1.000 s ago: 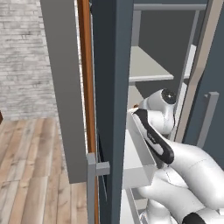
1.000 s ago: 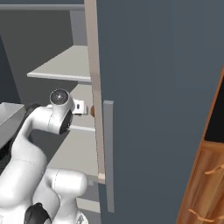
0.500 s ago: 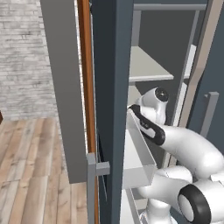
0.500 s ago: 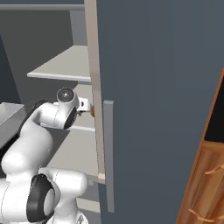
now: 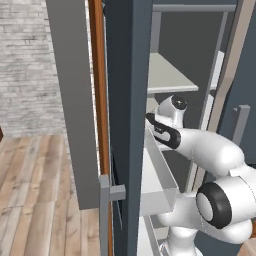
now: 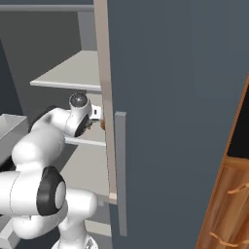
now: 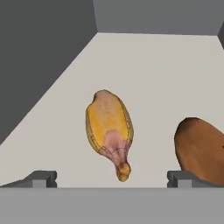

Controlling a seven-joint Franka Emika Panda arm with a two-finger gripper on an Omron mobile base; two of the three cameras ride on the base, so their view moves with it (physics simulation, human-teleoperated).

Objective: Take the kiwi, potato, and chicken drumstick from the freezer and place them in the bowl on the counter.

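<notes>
In the hand view my gripper (image 7: 113,178) is open and hangs over a pale freezer shelf (image 7: 157,74). Its two dark fingertips (image 7: 43,177) stand wide apart. Between them, a little ahead, lies the chicken drumstick (image 7: 108,127), yellow-orange, with its bone end toward the gripper. The brown potato (image 7: 201,148) lies to its right, just beyond the right fingertip. Nothing is held. The kiwi is hidden, and the bowl and counter are out of view. My arm (image 5: 200,145) reaches into the dark slate-grey freezer (image 5: 127,100), past its door edge (image 6: 104,97).
The open freezer door (image 6: 175,107) with its grey bar handle (image 6: 120,170) stands close on the left. A pale pull-out drawer (image 5: 160,175) juts out below the arm. Another shelf (image 6: 73,73) sits above the hand. A brown wooden cabinet (image 6: 233,194) stands at the far right.
The arm has pushed the hand a little further into the freezer, over the shelf, and the elbow has risen closer to the cameras.
</notes>
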